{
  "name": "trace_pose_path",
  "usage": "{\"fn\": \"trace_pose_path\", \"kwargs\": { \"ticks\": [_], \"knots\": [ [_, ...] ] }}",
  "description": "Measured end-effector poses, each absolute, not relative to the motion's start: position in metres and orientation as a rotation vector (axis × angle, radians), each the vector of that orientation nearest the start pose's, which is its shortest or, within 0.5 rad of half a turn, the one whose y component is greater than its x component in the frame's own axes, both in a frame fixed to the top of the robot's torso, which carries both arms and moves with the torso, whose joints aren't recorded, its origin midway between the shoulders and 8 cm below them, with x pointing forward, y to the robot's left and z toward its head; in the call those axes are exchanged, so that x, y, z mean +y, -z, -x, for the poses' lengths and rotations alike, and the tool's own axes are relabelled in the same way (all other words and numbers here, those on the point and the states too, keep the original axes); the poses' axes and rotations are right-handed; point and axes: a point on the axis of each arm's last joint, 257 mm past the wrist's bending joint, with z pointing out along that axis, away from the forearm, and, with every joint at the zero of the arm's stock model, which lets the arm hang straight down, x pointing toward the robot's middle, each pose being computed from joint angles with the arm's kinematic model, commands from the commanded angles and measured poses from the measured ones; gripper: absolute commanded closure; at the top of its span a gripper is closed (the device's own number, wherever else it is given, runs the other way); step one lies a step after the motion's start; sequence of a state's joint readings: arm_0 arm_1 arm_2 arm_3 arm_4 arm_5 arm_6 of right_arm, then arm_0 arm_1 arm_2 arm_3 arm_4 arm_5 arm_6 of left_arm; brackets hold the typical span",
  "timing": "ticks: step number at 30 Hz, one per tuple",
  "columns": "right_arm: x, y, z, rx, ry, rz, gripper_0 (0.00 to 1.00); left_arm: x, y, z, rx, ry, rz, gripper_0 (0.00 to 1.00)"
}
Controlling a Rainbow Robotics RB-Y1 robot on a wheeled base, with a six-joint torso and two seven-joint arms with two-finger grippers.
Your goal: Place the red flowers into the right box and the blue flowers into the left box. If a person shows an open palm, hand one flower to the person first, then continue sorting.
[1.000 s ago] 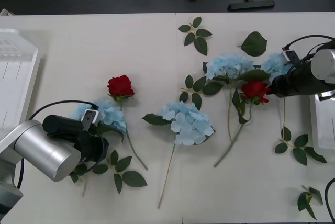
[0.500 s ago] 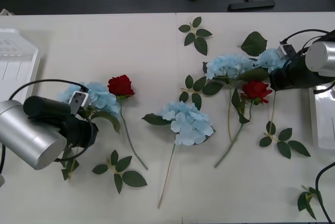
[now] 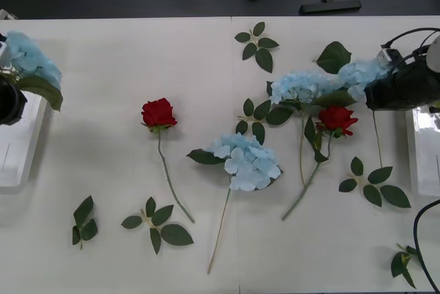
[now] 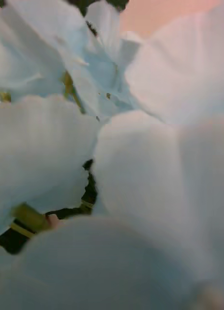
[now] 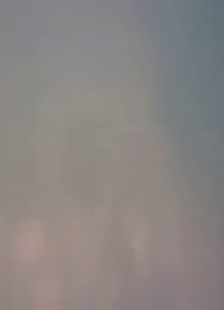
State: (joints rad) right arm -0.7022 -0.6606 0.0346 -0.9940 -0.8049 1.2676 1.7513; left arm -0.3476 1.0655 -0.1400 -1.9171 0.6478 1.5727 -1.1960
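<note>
Tools [image 3: 377,91] amid unlabelled blue flowers [image 3: 247,161]

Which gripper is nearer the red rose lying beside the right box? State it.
Right. The right gripper sits just beside that red rose, carrying a blue flower. The left gripper is far across the table, over the left box.
</note>
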Motion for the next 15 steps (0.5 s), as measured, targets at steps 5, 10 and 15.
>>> {"fn": "trace_pose_path", "kwargs": {
  "ticks": [5, 10, 15],
  "knots": [
    [-0.365, 0.220, -0.562, 2.542, -0.319, 0.342, 1.00, 0.493, 0.144, -0.477, 2.611, -0.543, -0.006, 1.00],
    [-0.342, 0.175, -0.555, 2.403, -0.524, 0.492, 1.00, 0.535, 0.141, -0.485, 2.648, -0.610, -0.098, 1.00],
    [-0.293, 0.130, -0.549, 2.155, -0.702, 0.723, 1.00, 0.581, 0.151, -0.485, 2.634, -0.659, 0.018, 1.00]
  ]
}}
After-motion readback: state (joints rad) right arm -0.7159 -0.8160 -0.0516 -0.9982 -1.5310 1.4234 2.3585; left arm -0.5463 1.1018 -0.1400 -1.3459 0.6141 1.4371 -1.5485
